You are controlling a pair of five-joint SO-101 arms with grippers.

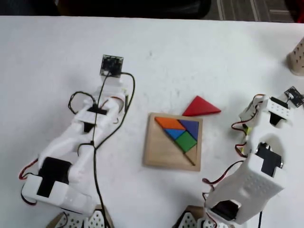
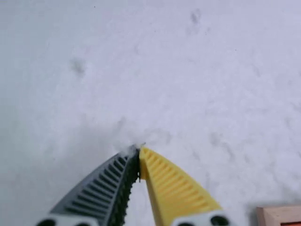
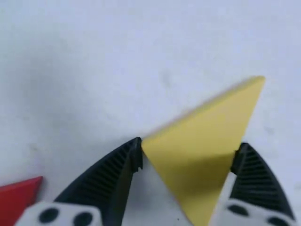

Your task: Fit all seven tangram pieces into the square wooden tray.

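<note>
The square wooden tray lies mid-table between the two arms. Inside it, orange, purple, blue and green pieces fill the half nearer the far right corner; the other half is bare wood. A red triangle rests on the table just beyond the tray, and its corner shows beside my right gripper. My right gripper is shut on a yellow triangle, over white table right of the tray. My left gripper is shut and empty, tips on the table left of the tray corner.
The left arm stretches from the near left toward the table's middle, trailing a black cable. The right arm stands at the near right. A pale wooden block with holes sits at the far right edge.
</note>
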